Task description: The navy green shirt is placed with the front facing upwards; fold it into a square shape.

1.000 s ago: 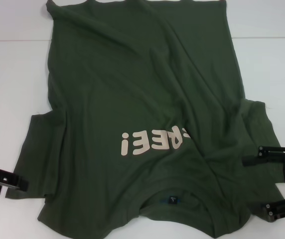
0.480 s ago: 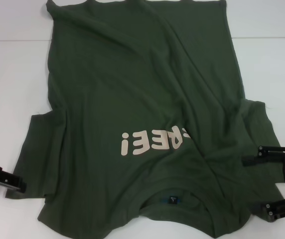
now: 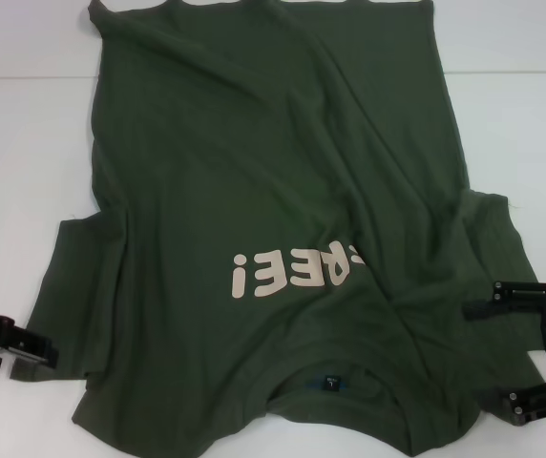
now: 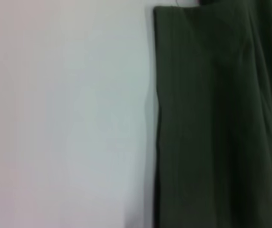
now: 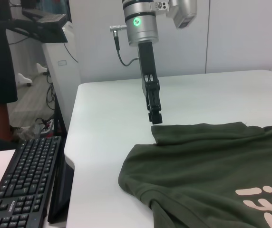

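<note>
On the white bench (image 3: 25,143), the shirt (image 3: 273,191) lies flat, collar near, long axis near-to-far. Left claw (image 3: 27,355), state unclear, touches the left sleeve edge; right claw (image 3: 516,348) straddles the right sleeve, spread.

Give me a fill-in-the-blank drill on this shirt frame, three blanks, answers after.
1. The dark olive-green cotton T-shirt lies with its beige block lettering facing ____.
2. The round collar with its small dark neck label is at the edge of the shirt ____ to the robot.
3. The left end effector sits at the edge of the shirt's ____, and the right end effector, fingers spread, is over the other one.

Missing words: up; nearest; sleeve
</note>
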`<state>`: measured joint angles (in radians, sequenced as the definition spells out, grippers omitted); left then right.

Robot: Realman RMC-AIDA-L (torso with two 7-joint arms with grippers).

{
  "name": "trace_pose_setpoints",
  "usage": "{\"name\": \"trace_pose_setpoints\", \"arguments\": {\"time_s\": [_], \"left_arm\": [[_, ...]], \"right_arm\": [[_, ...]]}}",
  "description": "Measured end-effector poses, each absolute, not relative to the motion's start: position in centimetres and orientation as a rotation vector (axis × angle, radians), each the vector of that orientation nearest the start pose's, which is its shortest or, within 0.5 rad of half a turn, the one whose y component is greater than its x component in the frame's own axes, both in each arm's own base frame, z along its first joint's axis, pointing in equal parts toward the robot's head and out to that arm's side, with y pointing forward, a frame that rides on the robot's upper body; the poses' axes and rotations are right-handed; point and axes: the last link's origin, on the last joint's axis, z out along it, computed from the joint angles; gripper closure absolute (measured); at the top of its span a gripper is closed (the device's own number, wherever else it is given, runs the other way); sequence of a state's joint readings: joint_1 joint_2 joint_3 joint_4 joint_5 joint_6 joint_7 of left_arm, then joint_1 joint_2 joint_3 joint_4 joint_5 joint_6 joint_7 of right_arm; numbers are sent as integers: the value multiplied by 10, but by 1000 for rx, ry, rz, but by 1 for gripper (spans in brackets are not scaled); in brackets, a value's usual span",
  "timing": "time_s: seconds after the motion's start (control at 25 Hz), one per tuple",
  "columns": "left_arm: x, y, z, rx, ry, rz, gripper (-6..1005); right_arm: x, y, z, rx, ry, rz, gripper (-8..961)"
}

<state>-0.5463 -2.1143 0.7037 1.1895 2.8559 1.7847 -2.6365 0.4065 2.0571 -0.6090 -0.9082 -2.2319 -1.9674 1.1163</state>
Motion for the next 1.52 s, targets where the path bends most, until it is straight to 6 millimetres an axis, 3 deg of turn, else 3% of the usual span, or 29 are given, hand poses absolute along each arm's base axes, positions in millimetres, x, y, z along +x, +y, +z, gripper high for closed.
{"name": "trace_pose_setpoints", "arguments": {"time_s": [1.52], "left_arm": [[-301,312,47,-2074,-1861,375,175]], "right_arm": [[286,263,45,-3004,144,512,75]]}}
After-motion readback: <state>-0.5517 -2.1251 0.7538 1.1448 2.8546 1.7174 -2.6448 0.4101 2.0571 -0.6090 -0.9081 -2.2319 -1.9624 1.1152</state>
